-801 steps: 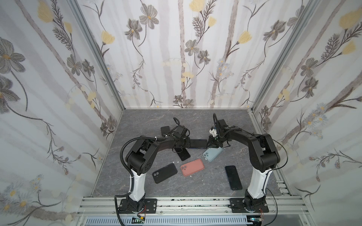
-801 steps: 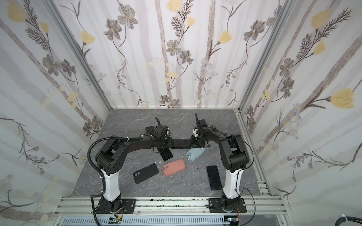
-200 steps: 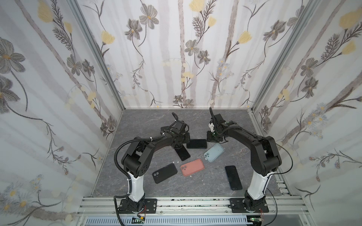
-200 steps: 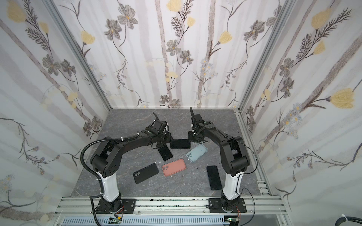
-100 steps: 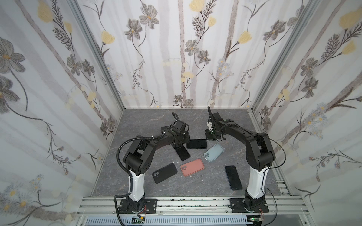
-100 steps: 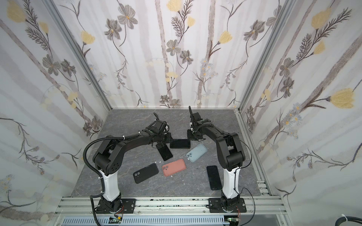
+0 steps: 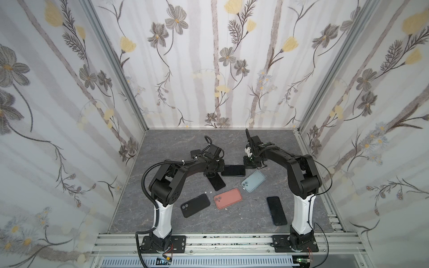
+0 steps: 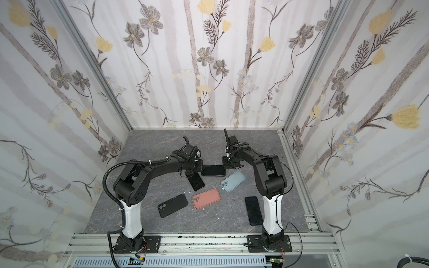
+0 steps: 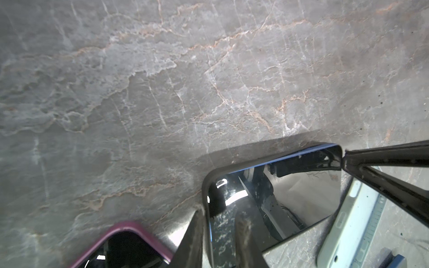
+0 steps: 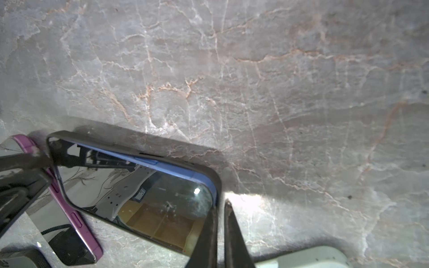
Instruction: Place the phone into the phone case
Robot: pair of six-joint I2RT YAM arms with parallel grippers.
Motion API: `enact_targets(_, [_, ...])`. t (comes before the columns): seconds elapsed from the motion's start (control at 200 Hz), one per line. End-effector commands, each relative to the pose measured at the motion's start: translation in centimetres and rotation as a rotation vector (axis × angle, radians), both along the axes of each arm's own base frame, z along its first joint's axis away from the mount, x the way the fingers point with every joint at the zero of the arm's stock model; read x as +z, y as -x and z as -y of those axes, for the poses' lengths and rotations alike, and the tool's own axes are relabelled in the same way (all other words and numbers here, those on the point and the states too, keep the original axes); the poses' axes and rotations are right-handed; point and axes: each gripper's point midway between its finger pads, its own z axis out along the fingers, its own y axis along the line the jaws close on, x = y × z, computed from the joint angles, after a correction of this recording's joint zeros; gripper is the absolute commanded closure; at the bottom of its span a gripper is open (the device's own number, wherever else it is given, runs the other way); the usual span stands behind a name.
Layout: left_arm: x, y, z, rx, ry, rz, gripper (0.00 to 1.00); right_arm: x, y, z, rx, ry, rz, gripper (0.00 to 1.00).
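1. Centrally on the grey worktop [image 7: 176, 143]: phone [image 7: 233, 170], screen up, lying in a dark phone case [image 10: 130, 146]. Its blue side shows above the rim along one long edge.
2. Left gripper [image 9: 220, 211]: at one short end of the case, fingers a little apart, one on the screen, one outside the rim. Whether it clamps, I cannot tell.
3. Right gripper [image 10: 221, 205]: at the opposite short end, fingers pressed nearly together.
4. Purple-edged phone [image 7: 217, 183]: just beside the case's left-gripper end.
5. Nearer the arm bases, lying apart: pale blue case [image 7: 253, 181], salmon case [image 7: 228, 198], black case [image 7: 195, 205], dark phone [image 7: 276, 210].
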Motion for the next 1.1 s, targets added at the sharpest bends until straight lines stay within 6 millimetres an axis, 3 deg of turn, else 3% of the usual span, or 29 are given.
enact_targets(0.0, [-0.3,0.0,-0.1,-0.006,-0.005,0.002,0.77,-0.4,0.5,-0.2,0.022,-0.009,-0.025,0.90])
enact_targets(0.21, [-0.8,0.1,-0.2,-0.006,-0.013,-0.005,0.78,-0.5,0.5,-0.2,0.021,-0.012,-0.029,0.90])
enact_targets(0.51, [-0.6,0.1,-0.5,-0.002,-0.018,0.003,0.78,2.1,-0.1,-0.3,0.014,-0.020,0.023,0.87])
enact_targets(1.094, [-0.8,0.2,-0.7,-0.006,-0.024,0.000,0.79,0.1,0.3,-1.1,0.033,-0.025,-0.034,0.89])
